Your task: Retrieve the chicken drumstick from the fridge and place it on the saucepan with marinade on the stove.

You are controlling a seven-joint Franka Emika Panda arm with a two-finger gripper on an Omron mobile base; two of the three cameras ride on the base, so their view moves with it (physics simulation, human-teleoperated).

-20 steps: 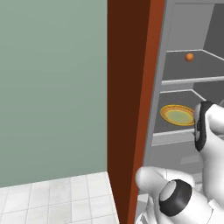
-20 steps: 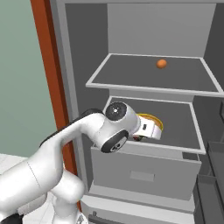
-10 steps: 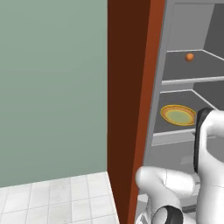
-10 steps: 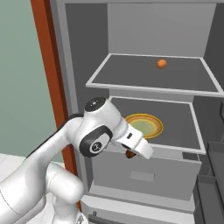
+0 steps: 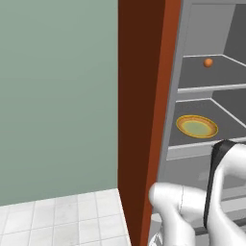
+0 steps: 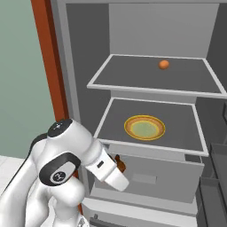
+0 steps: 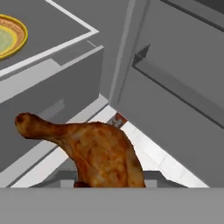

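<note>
Chicken drumstick: a browned, glossy piece of roasted meat with mottled orange-brown skin, thick and rounded at its meaty end and tapering to a thin neck that finishes in a small knob. In the hand view its long axis runs aslant, the knobbed bone end pointing to the upper left and the bulky end sitting low at the middle, at the tool's tips. The tool is clamped on the drumstick's thick end, the jaws held partly apart by the meat; the tips themselves are largely hidden behind it. In the right base view the drumstick appears as a small brown shape at the end of the white arm, held in the air just in front of the lower drawer face of the open fridge, below the shelf edge. On the middle shelf lies a yellow plate with a pale green centre, well apart from the drumstick. On the upper shelf, far back, rests a small orange ball. Left of the fridge stands a red-brown wood panel, with a pale green wall and a white tiled floor beyond it
</note>
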